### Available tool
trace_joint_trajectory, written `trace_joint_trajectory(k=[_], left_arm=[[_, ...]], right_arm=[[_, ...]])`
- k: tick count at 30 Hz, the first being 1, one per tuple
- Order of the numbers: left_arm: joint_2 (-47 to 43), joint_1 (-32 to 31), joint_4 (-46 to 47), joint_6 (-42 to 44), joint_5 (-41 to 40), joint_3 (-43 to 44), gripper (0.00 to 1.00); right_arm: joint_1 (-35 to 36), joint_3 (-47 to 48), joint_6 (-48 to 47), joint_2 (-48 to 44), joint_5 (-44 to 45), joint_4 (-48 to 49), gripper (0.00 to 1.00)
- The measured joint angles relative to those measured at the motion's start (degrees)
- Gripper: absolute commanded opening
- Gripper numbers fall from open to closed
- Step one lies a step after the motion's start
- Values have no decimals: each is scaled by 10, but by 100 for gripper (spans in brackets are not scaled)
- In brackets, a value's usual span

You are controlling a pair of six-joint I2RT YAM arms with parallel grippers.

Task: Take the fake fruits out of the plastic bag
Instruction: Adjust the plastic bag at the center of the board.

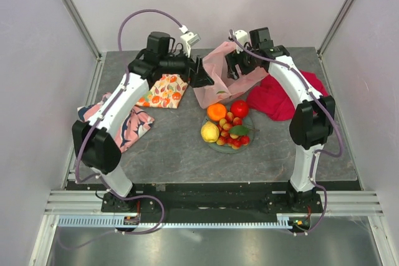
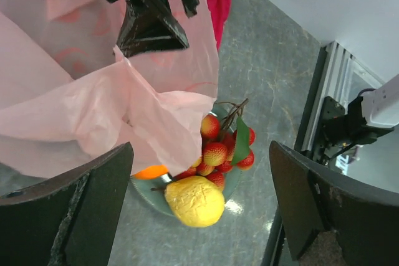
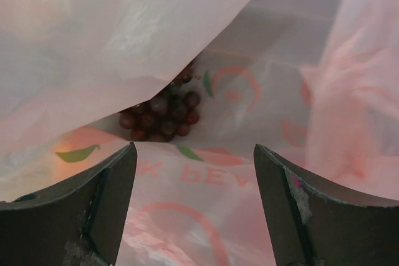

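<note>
Overhead view: the plastic bag [image 1: 218, 85] lies crumpled at the far middle of the table [image 1: 174, 154], with its right side against a red cloth [image 1: 287, 98]. Both arms reach in to it. The left tool [image 1: 201, 74] is at the bag's left edge and the right tool [image 1: 235, 66] is at its upper right.

Just in front of the bag stands a plate [image 1: 216, 147]. It carries an orange [image 1: 216, 111], an apple [image 1: 239, 108], a lemon [image 1: 210, 132] and a cluster of small red fruits [image 1: 234, 132] with a green leaf. A fruit-printed cloth [image 1: 163, 90] lies left of the bag, under the left arm. A pink-and-navy cloth [image 1: 128, 123] lies further left, nearer the front.

Left wrist view: the left tool's fingers [image 2: 93, 204] are spread wide with nothing between them. The bag hangs just past the left finger, and its lower fold covers part of the orange. The right tool shows at the top, at the bag's rim.

Right wrist view: the camera looks into the bag. The right tool's fingers [image 3: 93, 210] are spread apart over the printed film and pinch nothing. A dark grape bunch [image 3: 161, 115] lies inside the bag beyond them, partly under a fold.
</note>
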Motion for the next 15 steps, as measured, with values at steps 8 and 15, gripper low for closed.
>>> trace_joint_trajectory(k=[8,15], left_arm=[[77,-30,14,-60,-39,17,72],[131,-43,18,-70,-87,52,2]], right_arm=[[12,-51,58,0,-32,15,87],[12,-79,73,-2,-30,29,90]])
